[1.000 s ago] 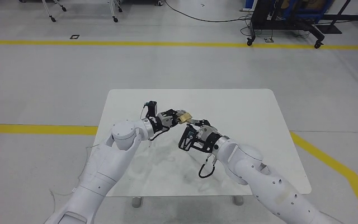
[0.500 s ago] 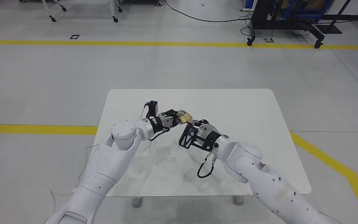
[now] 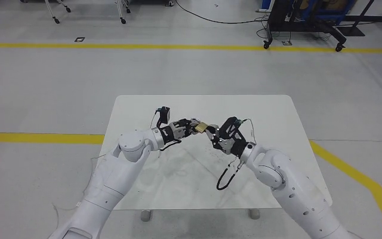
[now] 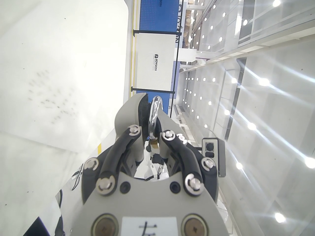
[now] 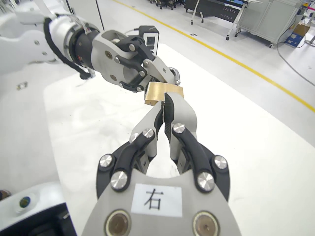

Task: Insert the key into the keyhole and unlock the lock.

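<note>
The left gripper [image 3: 190, 125] is clenched on the steel shackle [image 4: 154, 110] of the brass padlock [image 5: 163, 92] and holds the padlock in the air above the middle of the white table [image 3: 268, 113]. The brass body projects beyond the left fingertips toward the right arm. The right gripper [image 5: 165, 103] is closed, with its pads pressed nearly flat together. Its tips meet the face of the brass body opposite the shackle. Whether a key sits between the pads cannot be told. In the top view the two grippers face each other tip to tip, with the padlock between them.
</note>
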